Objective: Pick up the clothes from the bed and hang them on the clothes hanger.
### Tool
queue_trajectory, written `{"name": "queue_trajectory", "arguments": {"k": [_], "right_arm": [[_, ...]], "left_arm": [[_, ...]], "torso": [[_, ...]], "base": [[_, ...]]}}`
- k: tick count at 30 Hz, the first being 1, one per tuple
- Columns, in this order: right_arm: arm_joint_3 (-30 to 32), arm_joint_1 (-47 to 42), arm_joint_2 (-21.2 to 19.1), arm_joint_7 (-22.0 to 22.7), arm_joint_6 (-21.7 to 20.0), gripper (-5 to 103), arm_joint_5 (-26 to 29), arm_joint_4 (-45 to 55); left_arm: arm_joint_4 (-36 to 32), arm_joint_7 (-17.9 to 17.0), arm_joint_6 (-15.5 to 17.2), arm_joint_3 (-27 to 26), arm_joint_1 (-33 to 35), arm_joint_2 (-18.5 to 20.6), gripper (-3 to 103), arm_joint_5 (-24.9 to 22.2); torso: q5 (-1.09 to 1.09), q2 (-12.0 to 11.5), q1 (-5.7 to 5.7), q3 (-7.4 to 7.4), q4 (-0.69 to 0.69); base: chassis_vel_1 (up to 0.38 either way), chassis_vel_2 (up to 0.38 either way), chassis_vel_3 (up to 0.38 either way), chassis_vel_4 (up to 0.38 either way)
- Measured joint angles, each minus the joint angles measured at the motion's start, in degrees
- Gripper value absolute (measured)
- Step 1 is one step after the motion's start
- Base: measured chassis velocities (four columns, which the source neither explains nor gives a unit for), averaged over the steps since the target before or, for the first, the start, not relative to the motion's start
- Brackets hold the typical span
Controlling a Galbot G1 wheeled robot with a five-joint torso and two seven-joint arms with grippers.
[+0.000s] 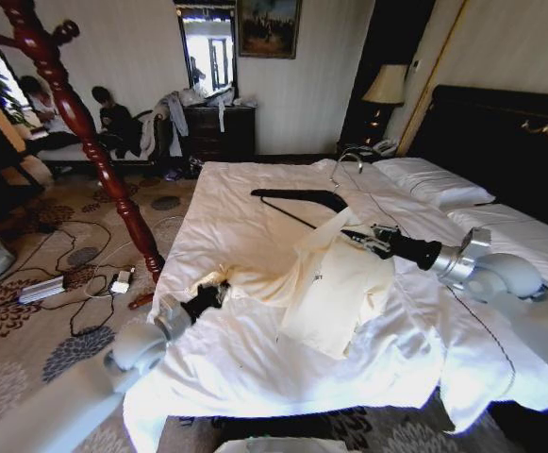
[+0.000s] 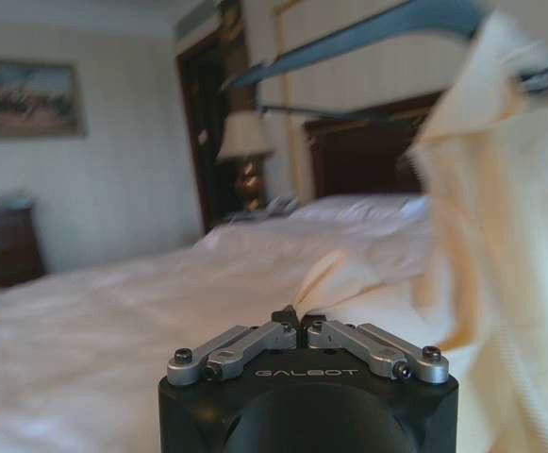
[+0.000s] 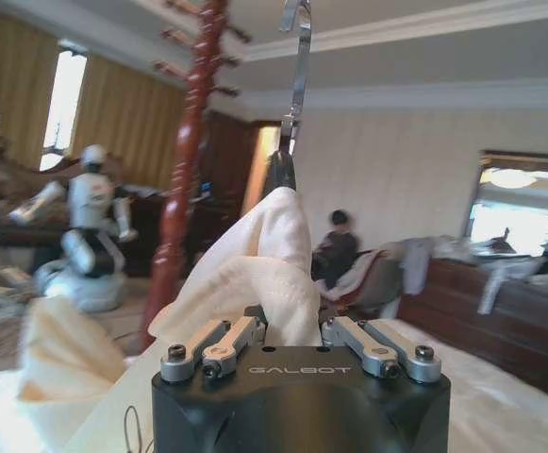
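A cream shirt (image 1: 335, 288) lies partly raised over the middle of the white bed (image 1: 245, 217). My right gripper (image 1: 354, 236) is shut on the shirt's upper part, and the cloth bunches between its fingers (image 3: 255, 255). The black clothes hanger (image 1: 297, 196) sticks out from the shirt's top toward the left, its silvery hook (image 3: 297, 66) rising just past the right gripper. At the bed's left edge my left gripper (image 1: 215, 294) is shut on a fold of the sleeve (image 2: 335, 274). The hanger's dark arm (image 2: 349, 42) shows above the hanging shirt (image 2: 500, 189).
A reddish wooden coat stand (image 1: 85, 123) rises left of the bed, with cables and a power strip (image 1: 42, 288) on the carpet beside it. Pillows (image 1: 434, 179) and a black headboard (image 1: 509, 142) are at the right. A dresser (image 1: 219, 130) stands at the far wall.
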Motion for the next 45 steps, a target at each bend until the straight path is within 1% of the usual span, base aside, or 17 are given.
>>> {"name": "queue_trajectory", "arguments": {"k": [3,6,12,15,17,21,24,26,30,32,33,34,36,37,39,43,45], "right_arm": [[0.01,0.68,0.22,1.2,0.0,20,1.1,-0.41],[0.24,1.96,0.84,4.06,0.01,20,3.93,-0.88],[1.33,2.54,1.17,4.74,0.0,20,5.44,-1.24],[1.88,2.56,1.26,4.75,0.05,20,5.93,-1.17],[2.0,2.59,1.34,4.75,0.08,20,6.12,-0.94],[2.09,2.7,1.43,4.88,0.13,20,6.91,0.22],[2.07,2.51,1.16,4.9,0.15,20,7.02,1.65],[2.04,2.43,1.08,4.9,0.15,20,7.02,1.93],[1.8,2.01,0.53,4.83,0.15,20,6.91,3.55],[1.79,2.0,0.52,4.83,0.15,20,6.91,3.58],[1.56,1.95,0.18,4.82,0.17,20,6.9,4.31],[1.27,1.97,-0.08,4.89,0.2,20,6.9,4.8],[1.03,2.02,-0.39,5.03,0.3,20,6.92,5.56],[1.03,2.02,-0.39,5.03,0.3,20,6.92,5.56],[0.61,2.43,-0.79,5.21,0.49,20,7.17,6.82],[0.54,2.59,-1.57,5.31,0.68,20,7.57,8.66],[0.6,2.63,-2.21,5.32,0.84,20,7.8,9.65]], "left_arm": [[-0.9,1.08,-1.29,1.2,0.62,0.32,0,1.28],[-0.15,4.0,-4.66,4.84,3.26,0.84,0,9.46],[2.09,6.43,-7.03,9.26,4.24,1.01,-3,16.54],[4.1,6.57,-6.93,11.37,4.21,0.41,13,21.06],[4.69,6.17,-6.48,11.88,4.22,0.21,13,22.49],[5.12,4.7,-4.74,12.32,5.52,0.03,29,24.89],[5.07,6.36,-8.08,11.11,7.32,0.68,45,25.11],[5.0,7.15,-9.59,10.74,7.75,0.94,45,24.93],[4.5,10.34,-13.5,8.28,7.13,0.59,67,18.36],[4.51,10.34,-13.48,8.21,7.01,0.52,67,18.08],[5.47,9.74,-11.64,6.92,3.92,-1.24,78,11.79],[6.9,8.87,-9.75,6.81,0.95,-2.49,78,7.7],[9.14,8.11,-7.31,8.05,-3.35,-3.92,89,2.71],[9.14,8.11,-7.31,8.05,-3.35,-3.92,89,2.71],[13.01,8.08,-3.78,11.13,-9.23,-5.95,94,-3.45],[17.17,10.96,-1.88,16.18,-14.82,-8.49,103,-6.59],[19.91,13.53,-1.71,19.2,-17.03,-10.54,100,-6.74]], "torso": [[0.0,0.0,0.0,0.0,0.0],[-0.01,0.0,0.0,0.0,0.02],[-0.02,0.0,0.0,0.0,0.01],[-0.01,0.0,0.0,0.0,0.0],[-0.01,0.0,0.0,0.01,0.0],[-0.01,0.0,0.0,0.0,0.01],[-0.02,0.0,0.0,0.0,0.02],[-0.02,0.0,0.0,0.0,0.01],[-0.01,0.0,0.0,0.0,0.03],[-0.01,0.0,0.0,0.0,0.03],[-0.01,0.0,0.0,0.0,0.0],[-0.01,0.0,0.0,0.0,0.0],[0.0,0.0,0.0,0.01,0.0],[0.0,0.0,0.0,0.01,0.0],[-0.02,0.0,0.01,0.01,-0.01],[0.0,0.0,0.01,0.01,0.0],[-0.01,0.0,0.01,0.01,0.01]], "base": [[0.0,0.0,0.0,0.0],[0.0,0.0,0.0,0.0],[0.0,0.0,0.0,0.0],[0.0,0.0,0.0,0.0],[0.0,0.0,0.0,0.0],[0.0,0.0,0.0,0.0],[0.0,0.0,0.0,0.0],[0.0,0.0,0.0,0.0],[0.0,0.0,0.0,0.0],[0.0,0.0,0.0,0.0],[0.0,0.0,0.0,0.0],[0.0,0.0,0.0,0.0],[0.0,0.0,0.0,0.0],[0.0,0.0,0.0,0.0],[0.0,0.0,0.0,0.0],[0.0,0.0,0.0,0.0],[0.0,0.0,0.0,0.0]]}}
